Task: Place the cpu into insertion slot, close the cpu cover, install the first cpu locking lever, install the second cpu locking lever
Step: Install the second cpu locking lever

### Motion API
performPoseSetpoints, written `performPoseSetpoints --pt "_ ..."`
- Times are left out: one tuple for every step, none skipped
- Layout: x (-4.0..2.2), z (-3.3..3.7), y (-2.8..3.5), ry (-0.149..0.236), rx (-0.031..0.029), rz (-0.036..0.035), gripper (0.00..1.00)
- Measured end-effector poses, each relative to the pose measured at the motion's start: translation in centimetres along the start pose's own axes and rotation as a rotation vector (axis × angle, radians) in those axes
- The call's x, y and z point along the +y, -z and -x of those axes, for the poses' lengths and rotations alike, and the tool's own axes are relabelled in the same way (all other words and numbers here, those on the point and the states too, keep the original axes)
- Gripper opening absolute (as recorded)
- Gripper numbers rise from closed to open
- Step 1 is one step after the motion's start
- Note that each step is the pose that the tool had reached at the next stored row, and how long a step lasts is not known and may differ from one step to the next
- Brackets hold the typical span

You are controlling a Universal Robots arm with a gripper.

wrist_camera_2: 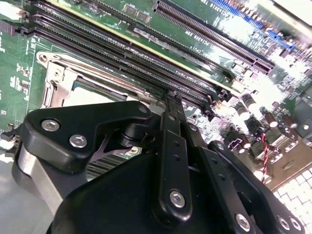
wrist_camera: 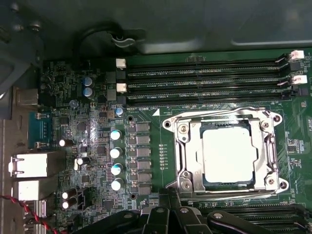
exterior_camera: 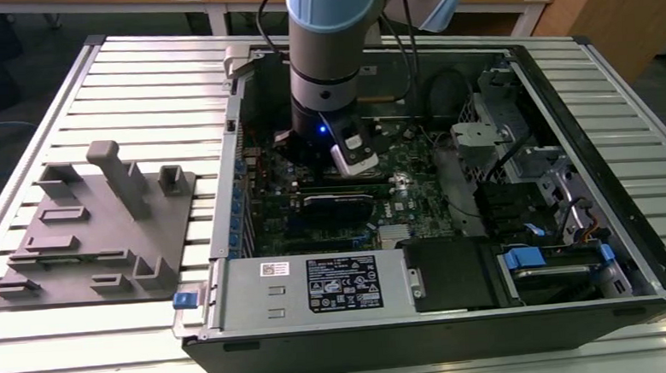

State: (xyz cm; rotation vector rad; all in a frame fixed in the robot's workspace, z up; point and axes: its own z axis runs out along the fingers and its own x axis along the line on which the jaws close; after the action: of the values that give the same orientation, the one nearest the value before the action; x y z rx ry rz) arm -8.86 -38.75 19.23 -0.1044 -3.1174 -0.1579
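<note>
The cpu (wrist_camera: 228,153), a flat square chip with a silvery top, lies in the insertion slot (wrist_camera: 229,184) on the green motherboard (wrist_camera: 146,97). The cpu cover (wrist_camera: 192,156), a silver metal frame with a square window, lies down flat around the chip. My gripper (wrist_camera: 168,195) has its black fingers pressed together at the socket's corner; whether they touch a lever I cannot tell. In the second wrist view the gripper (wrist_camera_2: 171,97) reaches the socket's edge, with the cover (wrist_camera_2: 53,85) and part of the cpu (wrist_camera_2: 95,95) beside it. In the exterior view the gripper (exterior_camera: 355,164) is low inside the computer case.
Long black memory slots (wrist_camera: 204,73) run along one side of the socket, and more lie by the fingers (wrist_camera_2: 146,53). Capacitors (wrist_camera: 116,152) and rear ports (wrist_camera: 29,165) stand beyond. A power supply (exterior_camera: 315,286) and case walls (exterior_camera: 604,138) box in the board. A grey fixture plate (exterior_camera: 96,233) lies outside.
</note>
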Motion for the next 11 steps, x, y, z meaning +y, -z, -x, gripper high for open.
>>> performPoseSetpoints --pt "0.02 0.0 -0.02 0.0 -0.0001 0.0003 0.11" --pt "0.02 0.0 -0.03 0.0 -0.0003 0.0002 0.11" --pt "0.01 0.0 -0.03 0.0 -0.0002 -0.0002 0.11" --pt "0.01 0.0 -0.02 0.0 -0.0001 -0.0004 0.11" --pt "0.01 0.0 -0.02 0.0 0.0 -0.0005 0.11" --pt "0.0 0.0 -0.02 0.0 0.0 -0.0006 0.11" --pt "0.0 0.0 0.01 0.0 0.0 -0.0006 0.11" --pt "0.02 0.0 0.1 0.0 -0.0003 -0.0003 0.11" --pt "0.04 0.0 0.27 0.0 -0.0006 -0.0002 0.11" --pt "0.06 -0.01 0.46 0.0 -0.0005 -0.0002 0.11" --pt "0.07 -0.02 0.68 0.0 0.0 -0.0007 0.11"
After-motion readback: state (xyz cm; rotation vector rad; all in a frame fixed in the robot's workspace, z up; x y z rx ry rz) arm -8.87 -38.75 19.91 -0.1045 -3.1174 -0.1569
